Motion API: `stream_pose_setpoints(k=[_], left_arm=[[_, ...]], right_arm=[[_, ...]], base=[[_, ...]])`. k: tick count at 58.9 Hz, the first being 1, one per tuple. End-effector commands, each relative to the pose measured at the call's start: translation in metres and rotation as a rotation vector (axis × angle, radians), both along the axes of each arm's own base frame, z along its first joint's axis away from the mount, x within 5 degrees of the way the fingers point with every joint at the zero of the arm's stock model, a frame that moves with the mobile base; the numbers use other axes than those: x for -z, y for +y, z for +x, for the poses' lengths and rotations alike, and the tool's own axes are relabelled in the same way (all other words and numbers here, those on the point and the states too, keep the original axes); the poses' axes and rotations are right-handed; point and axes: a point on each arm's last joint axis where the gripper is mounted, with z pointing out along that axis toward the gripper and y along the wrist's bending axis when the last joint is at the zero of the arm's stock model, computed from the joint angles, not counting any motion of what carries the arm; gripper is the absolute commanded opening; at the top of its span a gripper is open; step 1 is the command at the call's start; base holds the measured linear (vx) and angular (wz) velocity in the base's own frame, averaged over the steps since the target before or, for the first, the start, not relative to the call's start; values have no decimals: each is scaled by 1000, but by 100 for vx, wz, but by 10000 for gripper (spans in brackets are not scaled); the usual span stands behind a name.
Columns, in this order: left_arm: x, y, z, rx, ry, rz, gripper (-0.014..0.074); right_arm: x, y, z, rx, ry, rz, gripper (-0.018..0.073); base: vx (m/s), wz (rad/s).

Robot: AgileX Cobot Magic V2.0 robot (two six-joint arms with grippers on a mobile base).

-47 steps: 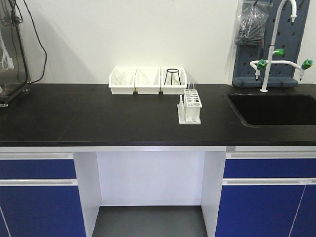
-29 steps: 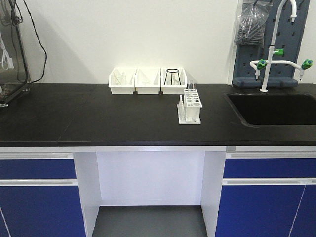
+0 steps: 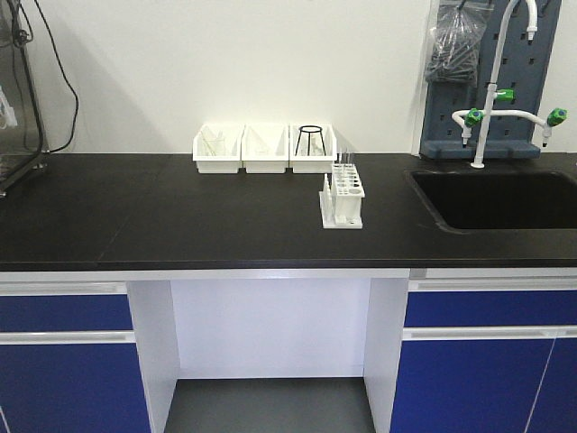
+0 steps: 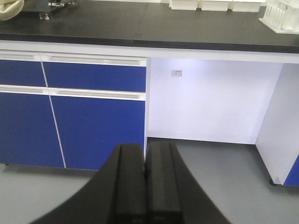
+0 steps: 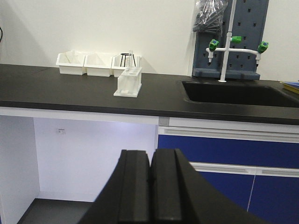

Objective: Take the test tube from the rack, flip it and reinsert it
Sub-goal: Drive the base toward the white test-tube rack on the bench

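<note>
Black counter [image 3: 180, 212], rack [image 3: 343, 200] shifted slightly left in front view, left pincer [image 4: 145, 150] and right pincer [image 5: 150, 157] closed, empty.

1 rack [image 3: 343, 200], 3 white bins [image 3: 265, 153], 1 sink [image 3: 491, 200], 1 faucet [image 3: 491, 90].

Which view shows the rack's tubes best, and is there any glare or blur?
Front view, best: even light, rack small, tubes faint. Right wrist view: rack soft, right gripper blocks the bottom. Left wrist view: rack cropped at the corner, washed out.
</note>
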Motion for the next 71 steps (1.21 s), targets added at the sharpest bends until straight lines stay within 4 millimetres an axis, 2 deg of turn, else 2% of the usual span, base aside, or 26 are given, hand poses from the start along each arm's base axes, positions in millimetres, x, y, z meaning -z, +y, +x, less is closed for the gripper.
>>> stream_pose_setpoints(k=[1,71], left_arm=[[-9,-1,1,11,-99,5,-6],[-9,-1,1,11,-99,5,-6]], right_arm=[[-7,1,-1,-12,-82,-9,-9],[-7,1,-1,-12,-82,-9,-8]], base=[[8,-3],[21,-1]])
